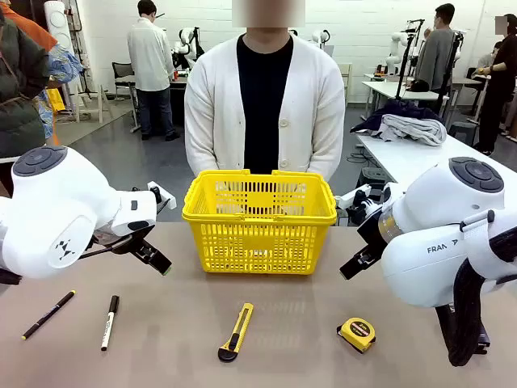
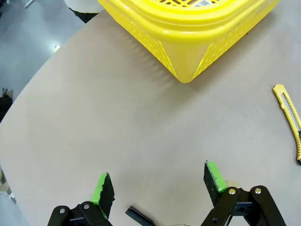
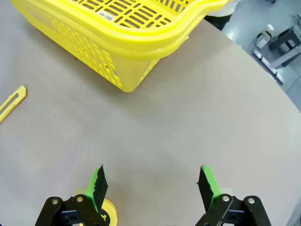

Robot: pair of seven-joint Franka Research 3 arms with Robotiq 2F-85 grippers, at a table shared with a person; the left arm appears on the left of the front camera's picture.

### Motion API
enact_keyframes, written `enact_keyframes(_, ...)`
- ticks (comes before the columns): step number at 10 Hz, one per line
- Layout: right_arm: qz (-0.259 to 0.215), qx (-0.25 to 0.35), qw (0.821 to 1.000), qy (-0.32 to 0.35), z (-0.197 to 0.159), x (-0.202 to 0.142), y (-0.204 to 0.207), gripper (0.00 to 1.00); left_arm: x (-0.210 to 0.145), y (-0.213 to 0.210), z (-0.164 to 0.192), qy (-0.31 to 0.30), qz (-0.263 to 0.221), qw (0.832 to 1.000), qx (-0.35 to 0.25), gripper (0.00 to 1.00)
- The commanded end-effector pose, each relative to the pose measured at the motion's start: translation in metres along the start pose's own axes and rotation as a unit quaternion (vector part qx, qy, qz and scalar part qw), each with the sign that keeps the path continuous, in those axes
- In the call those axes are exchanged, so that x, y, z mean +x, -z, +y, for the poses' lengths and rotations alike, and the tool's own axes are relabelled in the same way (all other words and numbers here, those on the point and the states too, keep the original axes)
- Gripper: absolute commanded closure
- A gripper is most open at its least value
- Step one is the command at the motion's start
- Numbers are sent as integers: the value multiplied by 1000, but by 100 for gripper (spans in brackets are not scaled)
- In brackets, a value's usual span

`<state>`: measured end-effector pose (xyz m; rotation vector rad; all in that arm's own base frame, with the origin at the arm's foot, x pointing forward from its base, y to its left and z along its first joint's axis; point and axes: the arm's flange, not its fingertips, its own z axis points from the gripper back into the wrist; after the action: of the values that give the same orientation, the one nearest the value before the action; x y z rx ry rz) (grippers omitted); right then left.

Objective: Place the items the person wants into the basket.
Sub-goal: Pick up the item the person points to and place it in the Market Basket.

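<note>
we log: yellow basket [image 1: 258,222] on the surface [image 1: 307,295], person [image 1: 264,105] behind it. utility knife [image 1: 236,331] in front of the basket; black pen [image 1: 48,314] front-left of it. left fingers [image 2: 99,187] and right fingers [image 3: 208,181] flank the basket, both spread apart, holding nothing.

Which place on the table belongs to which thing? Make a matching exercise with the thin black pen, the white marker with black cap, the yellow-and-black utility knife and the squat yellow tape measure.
1. thin black pen
2. white marker with black cap
3. yellow-and-black utility knife
4. squat yellow tape measure

A. before the yellow plastic basket, mid-table
B. farthest to the robot's left
C. on the robot's right side
D. between pen and knife

Pairs: 1-B, 2-D, 3-A, 4-C
</note>
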<state>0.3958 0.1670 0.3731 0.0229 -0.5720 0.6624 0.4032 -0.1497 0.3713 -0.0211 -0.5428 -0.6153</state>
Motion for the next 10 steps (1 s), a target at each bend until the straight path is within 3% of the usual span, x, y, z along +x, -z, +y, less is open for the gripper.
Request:
enact_keyframes(1,0,0,1000,0,0,0,0,0,0,0,0,0,0,1000,0,0)
enact_keyframes(10,0,0,1000,0,0,0,0,0,0,0,0,0,0,1000,0,0)
